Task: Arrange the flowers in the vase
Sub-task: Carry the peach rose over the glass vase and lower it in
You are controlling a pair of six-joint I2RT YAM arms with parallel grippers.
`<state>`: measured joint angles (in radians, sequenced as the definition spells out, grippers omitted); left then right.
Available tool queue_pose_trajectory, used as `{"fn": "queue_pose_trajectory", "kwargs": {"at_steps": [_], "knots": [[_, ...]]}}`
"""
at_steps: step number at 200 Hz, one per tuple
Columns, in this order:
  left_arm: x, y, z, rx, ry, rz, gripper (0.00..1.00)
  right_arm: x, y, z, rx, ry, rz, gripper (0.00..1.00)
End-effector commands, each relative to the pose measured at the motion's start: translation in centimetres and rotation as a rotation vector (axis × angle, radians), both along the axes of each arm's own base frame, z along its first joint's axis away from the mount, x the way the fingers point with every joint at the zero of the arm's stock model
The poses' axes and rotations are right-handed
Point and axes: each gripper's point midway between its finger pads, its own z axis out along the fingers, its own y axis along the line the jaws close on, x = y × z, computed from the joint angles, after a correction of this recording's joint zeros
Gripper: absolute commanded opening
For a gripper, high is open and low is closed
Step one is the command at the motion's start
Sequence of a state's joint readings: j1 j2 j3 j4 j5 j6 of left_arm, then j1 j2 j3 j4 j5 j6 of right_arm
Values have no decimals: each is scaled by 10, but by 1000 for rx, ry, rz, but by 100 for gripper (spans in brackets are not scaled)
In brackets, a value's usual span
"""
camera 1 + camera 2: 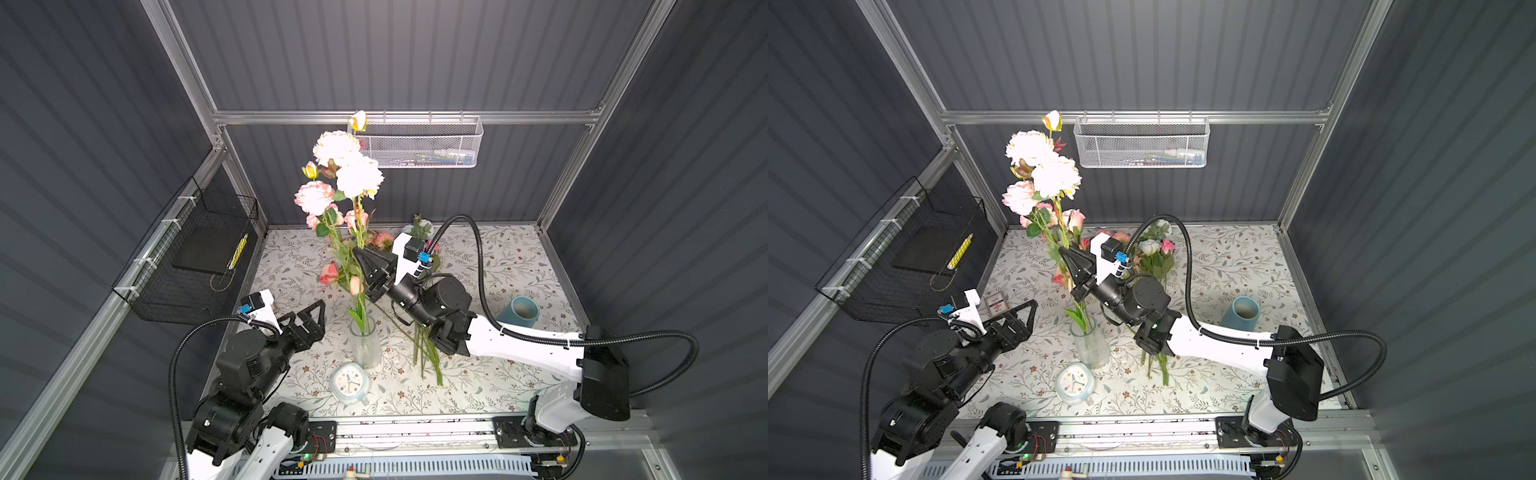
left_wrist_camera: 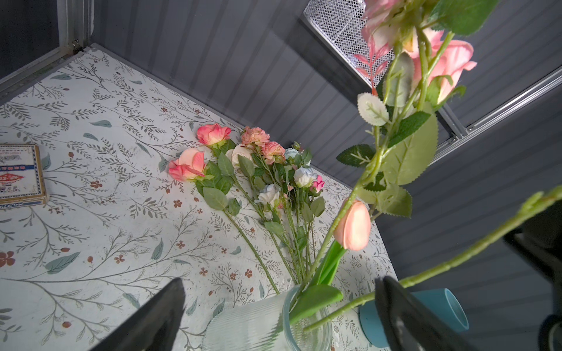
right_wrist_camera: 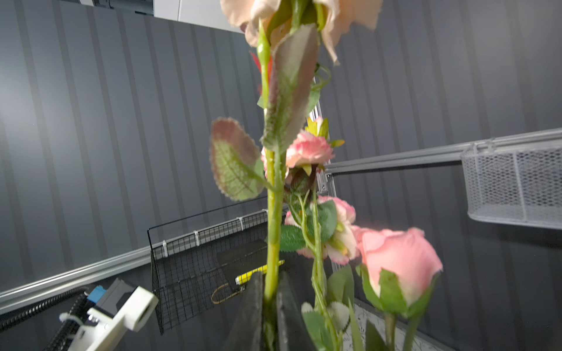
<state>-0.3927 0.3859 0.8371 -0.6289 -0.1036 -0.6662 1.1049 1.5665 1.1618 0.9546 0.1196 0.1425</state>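
The glass vase is found toward the front edge of the table, a little left of its middle, with a small pale clock laid flat just in front of it. Several flowers are already stood in it: a coral bud and pink roses. Highest of all, on the stem still held by the right gripper, are large white peonies, which are seen well above the table in both top views.

The right gripper is held above and behind the vase, and its jaws are closed on a thick green stem. In the right wrist view the stem is seen pinched between the two dark fingers, with a big cream bloom carried at its upper end. In the left wrist view that stem is seen slanting down to the mouth of the vase.

The left gripper is held well above the table, just to the left of the vase, with its jaws spread wide and nothing clasped.

A bunch of flowers is laid on the tablecloth to the right of the vase — blooms toward the back edge, stems pointed toward the front edge — and in both top views it is partly covered by the right arm. A blue cup is stood upright near the right edge, and a printed tin is seen near the left edge.
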Motion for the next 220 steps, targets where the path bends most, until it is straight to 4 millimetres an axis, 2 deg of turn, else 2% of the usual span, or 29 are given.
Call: {"fn": "queue_pose_trajectory", "kwargs": {"at_steps": [1,12,44,88,135,162,220], "knots": [[-4,-1,8,-2,-24,-20,100,-2,-5,-3,34,27,11,0],[-4,-2,8,-3,-26,-25,100,-3,0,-18,0,49,32,0],[-3,-5,8,-4,-30,-40,100,-7,11,-59,-115,126,82,8],[0,-13,6,-6,-26,-73,100,-15,18,-97,-248,223,145,27],[2,-16,0,-9,-19,-85,100,-27,-1,-107,-273,269,162,55],[3,-17,-2,-10,-17,-89,100,-32,-11,-112,-293,297,162,66],[5,-18,-6,-3,-15,-87,100,-43,-50,-120,-308,333,123,74]]}}
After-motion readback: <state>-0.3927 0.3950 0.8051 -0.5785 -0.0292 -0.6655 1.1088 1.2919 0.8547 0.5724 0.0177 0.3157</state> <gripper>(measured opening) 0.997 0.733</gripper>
